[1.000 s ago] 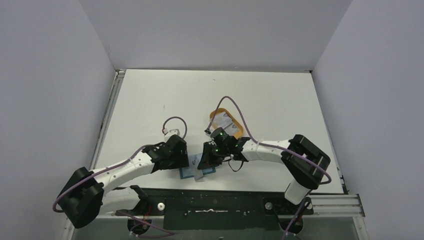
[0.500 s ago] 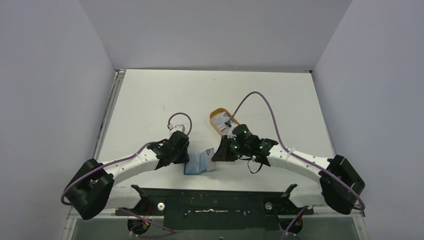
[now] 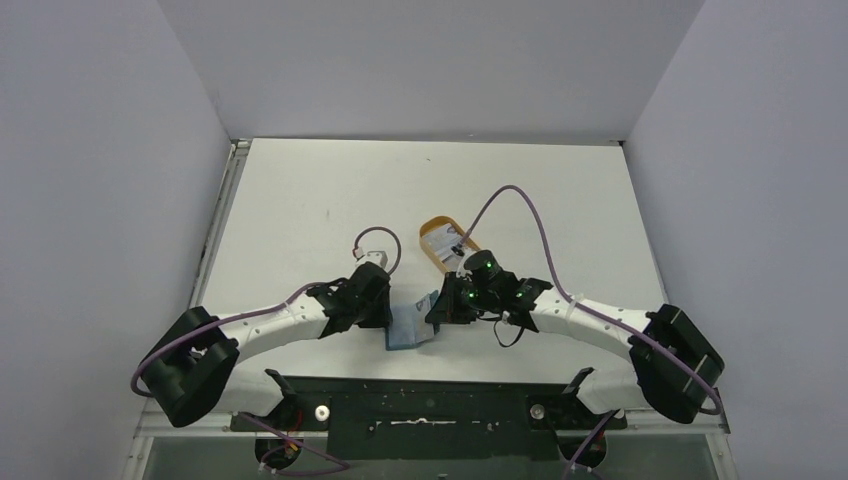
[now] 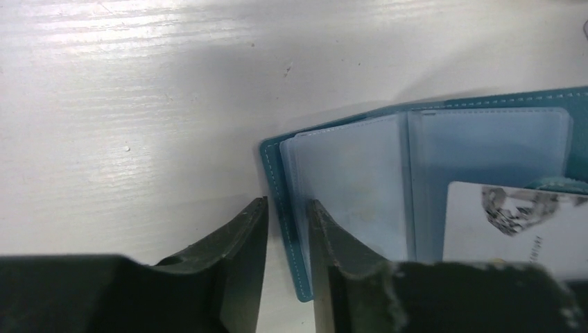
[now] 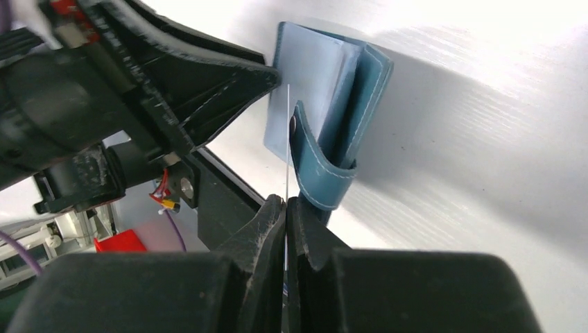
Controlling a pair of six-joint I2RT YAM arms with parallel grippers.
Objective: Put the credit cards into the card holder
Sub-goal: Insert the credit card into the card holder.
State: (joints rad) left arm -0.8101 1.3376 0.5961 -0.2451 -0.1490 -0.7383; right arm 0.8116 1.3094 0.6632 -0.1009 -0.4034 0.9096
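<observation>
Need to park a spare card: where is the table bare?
Bare: the table between the orange tray and the back wall, and both far corners. Crowded: near centre, where the left end effector and the right end effector, gripping a credit card, meet at the card holder.

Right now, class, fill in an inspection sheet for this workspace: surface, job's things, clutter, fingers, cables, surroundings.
Surface: white table; no spills seen.
Job's things: wallet lying open between the arms; one card held at its open side; more cards in the tray.
Clutter: orange tray behind the wallet; nothing else seen.
Fingers: left fingers pinch the wallet's edge; right fingers are shut on the card.
Cables: purple cables loop above both arms, clear of the wallet.
Surroundings: plain walls on three sides; black rail at the near edge.
</observation>
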